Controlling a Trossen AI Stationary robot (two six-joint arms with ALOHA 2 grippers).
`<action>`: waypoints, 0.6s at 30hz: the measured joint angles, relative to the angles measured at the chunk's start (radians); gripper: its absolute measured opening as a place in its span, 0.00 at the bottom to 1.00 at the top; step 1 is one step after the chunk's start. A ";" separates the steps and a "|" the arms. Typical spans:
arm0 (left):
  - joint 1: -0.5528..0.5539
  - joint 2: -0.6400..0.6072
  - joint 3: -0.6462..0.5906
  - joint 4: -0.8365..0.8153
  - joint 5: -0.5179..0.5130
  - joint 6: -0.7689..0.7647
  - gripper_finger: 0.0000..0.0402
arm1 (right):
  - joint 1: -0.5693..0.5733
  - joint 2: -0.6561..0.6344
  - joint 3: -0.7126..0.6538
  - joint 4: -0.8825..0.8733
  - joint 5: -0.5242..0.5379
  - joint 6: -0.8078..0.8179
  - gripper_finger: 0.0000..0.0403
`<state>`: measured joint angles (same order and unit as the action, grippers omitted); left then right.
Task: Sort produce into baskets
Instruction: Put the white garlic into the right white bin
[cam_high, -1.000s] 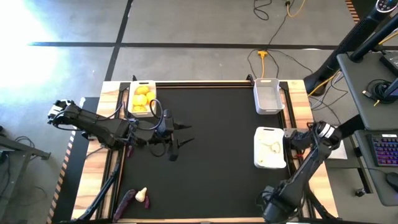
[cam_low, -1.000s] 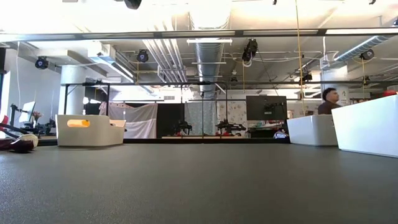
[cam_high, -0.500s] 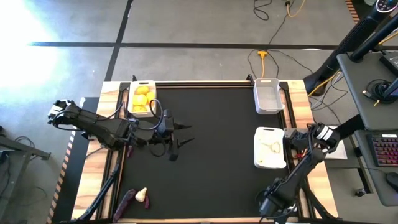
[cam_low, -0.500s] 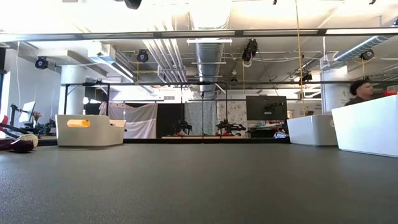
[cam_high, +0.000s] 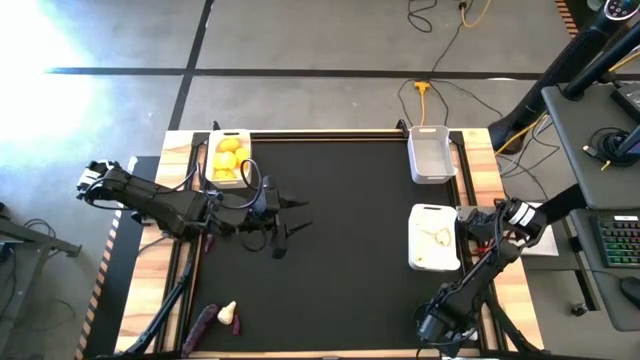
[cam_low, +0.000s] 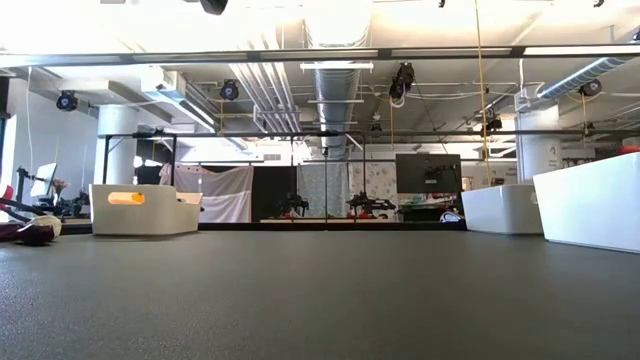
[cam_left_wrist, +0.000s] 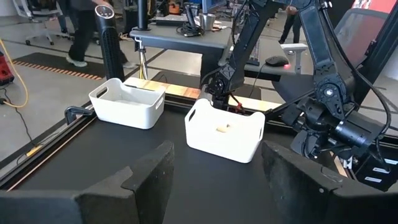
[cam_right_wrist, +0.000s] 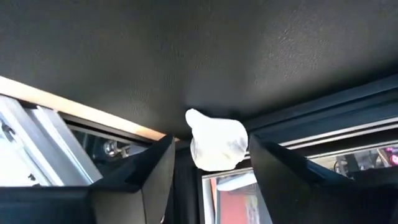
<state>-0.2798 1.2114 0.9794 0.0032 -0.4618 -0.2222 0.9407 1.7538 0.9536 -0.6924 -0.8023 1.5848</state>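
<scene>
**Q:** Where do the baskets and produce sit?

**Me:** On the black mat (cam_high: 340, 230): lemon basket (cam_high: 228, 158) far left, garlic basket (cam_high: 434, 238) right, eggplant (cam_high: 203, 322) near left.

**Q:** And your grippers?

**Me:** My left gripper (cam_high: 283, 228) hovers, fingers apart, empty. My right gripper (cam_right_wrist: 208, 163) brackets a garlic bulb (cam_right_wrist: 216, 139); I cannot tell if it grips.

Table (cam_high: 340, 300): matt black mat, fine pebbled grain; pale wood strips along left and right edges. Baskets (cam_left_wrist: 224, 130): smooth white plastic, slight sheen. Lemons (cam_high: 228, 158): matt yellow skin. Garlic bulb (cam_right_wrist: 216, 142): papery white. Left gripper (cam_left_wrist: 217, 174) fingers (cam_left_wrist: 147, 179): matt dark plastic.
</scene>
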 joint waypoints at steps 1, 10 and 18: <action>0.000 0.000 0.000 0.000 0.000 0.000 0.56 | 0.003 0.000 -0.003 0.001 -0.007 -0.002 0.47; 0.000 0.000 0.000 0.000 0.000 0.000 0.56 | 0.013 0.000 -0.013 0.030 -0.021 -0.012 0.37; 0.000 0.000 0.000 0.001 0.000 0.000 0.56 | 0.014 0.000 -0.015 0.033 -0.017 -0.026 0.27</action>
<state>-0.2798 1.2110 0.9794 0.0040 -0.4614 -0.2218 0.9543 1.7535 0.9390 -0.6594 -0.8189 1.5588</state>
